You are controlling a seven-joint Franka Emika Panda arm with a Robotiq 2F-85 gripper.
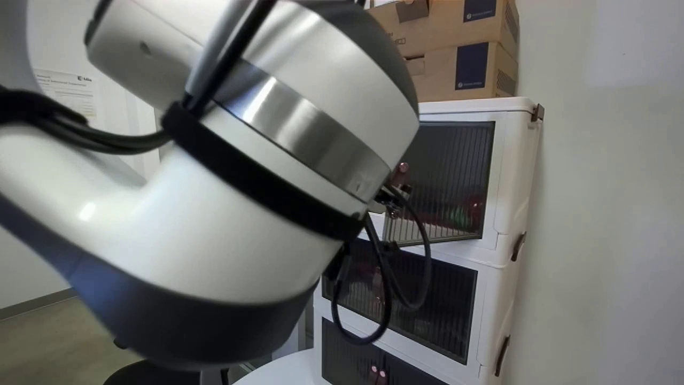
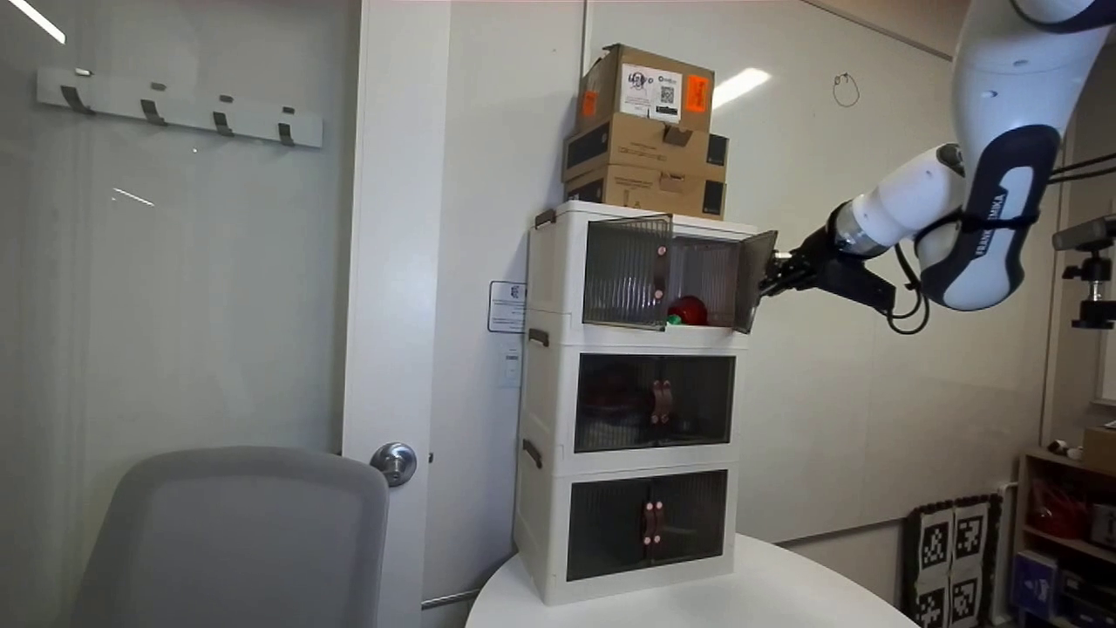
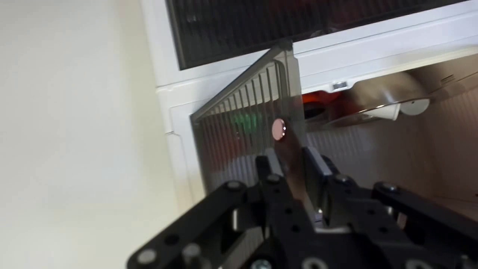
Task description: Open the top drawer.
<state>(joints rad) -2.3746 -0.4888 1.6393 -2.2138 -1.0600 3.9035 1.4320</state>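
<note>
The top drawer (image 2: 571, 270), also in an exterior view (image 1: 505, 176), is the top tier of a cream-white cabinet. Its right smoky panel (image 2: 757, 279) is swung outward, wide open; it shows in the wrist view (image 3: 239, 138). Its left panel (image 2: 623, 270) stands ajar. My gripper (image 3: 289, 155), also in an exterior view (image 2: 774, 281), has its fingers close on both sides of the right panel's brown handle (image 3: 289, 144) and appears shut on it. The wrist picture is upside down. The arm hides most of the gripper in an exterior view.
Red and green items (image 2: 689, 310) and a clear rounded item (image 3: 392, 87) lie inside the tier. The middle tier (image 2: 654, 401) and bottom tier (image 2: 647, 523) are shut. Cardboard boxes (image 2: 645, 187) sit on top. The cabinet stands on a white table (image 2: 785, 602) beside a wall.
</note>
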